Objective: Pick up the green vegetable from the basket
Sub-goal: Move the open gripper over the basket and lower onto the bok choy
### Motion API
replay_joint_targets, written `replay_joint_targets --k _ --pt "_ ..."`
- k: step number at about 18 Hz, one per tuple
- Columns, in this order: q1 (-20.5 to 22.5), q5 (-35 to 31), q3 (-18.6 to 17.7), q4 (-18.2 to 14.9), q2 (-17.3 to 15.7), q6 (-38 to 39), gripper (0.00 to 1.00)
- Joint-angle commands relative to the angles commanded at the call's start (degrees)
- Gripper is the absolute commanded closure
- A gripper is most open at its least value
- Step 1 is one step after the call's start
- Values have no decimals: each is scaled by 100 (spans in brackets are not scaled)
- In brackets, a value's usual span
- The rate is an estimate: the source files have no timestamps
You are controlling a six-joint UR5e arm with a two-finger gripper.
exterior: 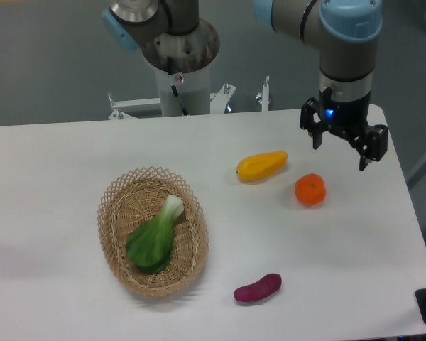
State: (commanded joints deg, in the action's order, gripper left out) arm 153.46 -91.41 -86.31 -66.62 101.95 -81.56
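Observation:
The green vegetable [155, 238] lies inside the basket [113, 213], its dark leaf toward the front left and its pale white stem pointing to the back right. The oval wicker basket stands on the left half of the white table. My gripper [342, 155] hangs far to the right, above the table's back right part, well away from the basket. Its two black fingers are spread apart with nothing between them, so it is open.
A yellow fruit [262, 165] lies mid-table, with an orange [310, 190] to its right, just below the gripper. A purple sweet potato [258, 288] lies near the front edge. The robot base [179, 78] stands behind the table.

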Motion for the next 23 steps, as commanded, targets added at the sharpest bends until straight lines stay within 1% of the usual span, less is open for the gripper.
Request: replay_joint_targets --k 4,5,7,9,10,11,13,14,17,19,21,23 --pt "-9 -17 -9 -17 -52 0 0" --pt "-18 -52 -61 -9 -61 0 0" --pt "-26 17 -280 17 -236 26 0" --pt "-35 175 -509 26 -298 70 0" --pt "-44 263 -710 61 -395 79 0" --pt "-70 307 -886 192 -509 131 0" --pt "-114 316 -1229 535 -632 586 0" --pt "-158 325 -1370 580 -685 850 0" --pt "-509 316 -1538 589 -729 1299 0" --pt "-702 316 -1617 598 -738 1851 0" --pt "-1044 316 -1643 624 -660 2467 0" --pt "-1326 299 -1670 659 -458 2873 0"
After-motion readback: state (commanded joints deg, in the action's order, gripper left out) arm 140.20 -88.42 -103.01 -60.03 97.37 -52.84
